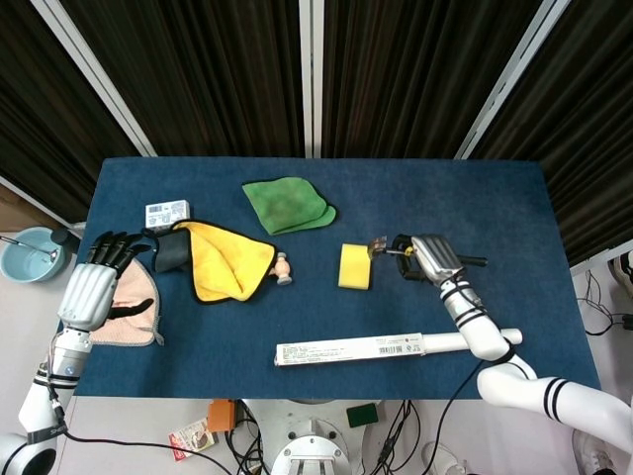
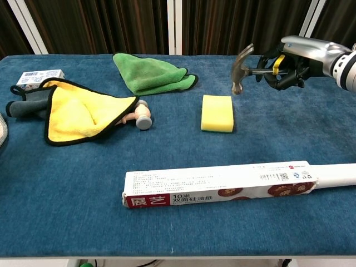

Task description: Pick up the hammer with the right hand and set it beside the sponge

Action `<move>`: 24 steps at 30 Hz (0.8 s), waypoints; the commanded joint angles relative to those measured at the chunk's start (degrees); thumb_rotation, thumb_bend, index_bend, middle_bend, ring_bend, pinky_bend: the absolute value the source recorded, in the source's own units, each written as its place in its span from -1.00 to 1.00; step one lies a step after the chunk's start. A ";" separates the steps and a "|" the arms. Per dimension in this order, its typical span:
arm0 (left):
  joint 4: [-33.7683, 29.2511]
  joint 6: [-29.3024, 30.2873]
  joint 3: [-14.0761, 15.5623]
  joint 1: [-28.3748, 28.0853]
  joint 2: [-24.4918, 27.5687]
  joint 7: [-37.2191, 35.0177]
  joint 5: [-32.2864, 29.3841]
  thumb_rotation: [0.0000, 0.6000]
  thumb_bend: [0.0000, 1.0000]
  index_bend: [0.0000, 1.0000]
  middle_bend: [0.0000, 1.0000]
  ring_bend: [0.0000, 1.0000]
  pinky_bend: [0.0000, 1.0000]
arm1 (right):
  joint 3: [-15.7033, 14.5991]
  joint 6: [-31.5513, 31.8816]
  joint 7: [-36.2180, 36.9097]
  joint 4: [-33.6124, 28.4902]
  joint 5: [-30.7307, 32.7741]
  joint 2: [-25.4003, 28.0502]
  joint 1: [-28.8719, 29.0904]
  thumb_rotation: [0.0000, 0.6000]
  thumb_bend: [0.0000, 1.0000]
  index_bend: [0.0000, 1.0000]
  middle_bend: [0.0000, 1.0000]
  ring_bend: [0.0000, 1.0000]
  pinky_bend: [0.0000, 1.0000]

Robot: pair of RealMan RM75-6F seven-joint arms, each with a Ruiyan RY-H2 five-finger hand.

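The hammer [image 2: 243, 68] is in the air, above the table [image 2: 289, 128], toward the right edge and about halfway between the front and back edges. Its metal head points to the left and hangs just over the right side of the yellow sponge [image 2: 217, 113], not touching it. The right hand [image 2: 289, 64] grips the hammer by the handle, with the fingers curled around it; in the head view the handle end sticks out past the hand [image 1: 427, 259] to the right.

The sponge [image 1: 354, 266] lies flat near the middle of the table. Along the front edge lies a long white box [image 2: 219, 183] with red print. A green cloth [image 2: 151, 73] is folded near the back edge. Left of the sponge lies a small wooden mallet [image 2: 139, 115], partly under a yellow cloth [image 2: 80, 116]. A dark grey thing [image 2: 28, 105] comes out from under this cloth; what it is I cannot tell. A small white box [image 2: 39, 77] is near the back left corner.

The left hand [image 1: 96, 282] rests at the left edge over a pink cloth [image 1: 131, 317], with the fingers spread and holding nothing.
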 commanded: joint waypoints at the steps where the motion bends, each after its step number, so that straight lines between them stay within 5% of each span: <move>1: -0.28 0.28 -0.09 0.14 0.20 0.27 0.06 1.00 -0.92 -0.54 -0.73 -0.84 -0.85 | 0.95 -0.92 0.38 -2.67 0.70 1.07 0.60 1.00 1.00 1.00 0.77 0.67 0.59; 15: 0.67 0.14 0.28 0.62 -0.40 -0.62 -0.03 1.00 -0.92 -0.54 -0.73 -0.84 -0.85 | -0.56 -5.18 -13.04 5.02 13.65 -8.67 6.98 1.00 1.00 1.00 0.77 0.67 0.60; 24: 0.75 0.90 0.20 1.02 0.00 -0.95 0.41 1.00 -0.92 -0.55 -0.73 -0.84 -0.85 | 5.79 6.35 6.04 -8.36 -0.72 -0.63 -0.56 1.00 1.00 1.00 0.78 0.67 0.60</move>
